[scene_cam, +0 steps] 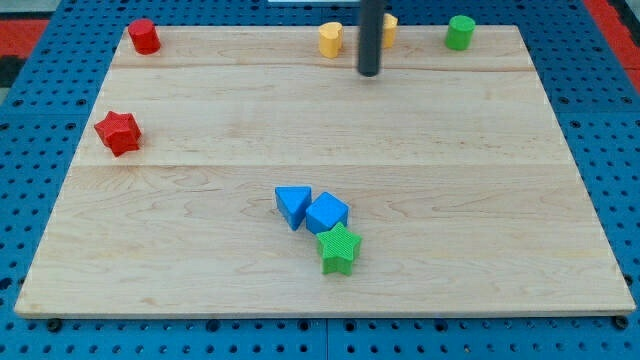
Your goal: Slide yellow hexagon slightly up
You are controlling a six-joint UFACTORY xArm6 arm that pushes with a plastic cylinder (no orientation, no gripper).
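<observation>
Up near the worktop's (pixel 320 150) top edge, my tip (pixel 369 73) is moving just below and between two yellow blocks: one (pixel 331 39) to the view's left, the other (pixel 389 28) half hidden behind the rod; which is the hexagon I cannot tell. Broad bare wood lies below. No grasping tool; no legible writing.

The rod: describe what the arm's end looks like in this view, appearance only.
A straight, smooth dark grey rod, round in section, coming in from the view's top edge. My tip is blunt and flat-ended, the same colour as the shaft. No cables, markings or jaws show; the arm above is out of frame.
</observation>
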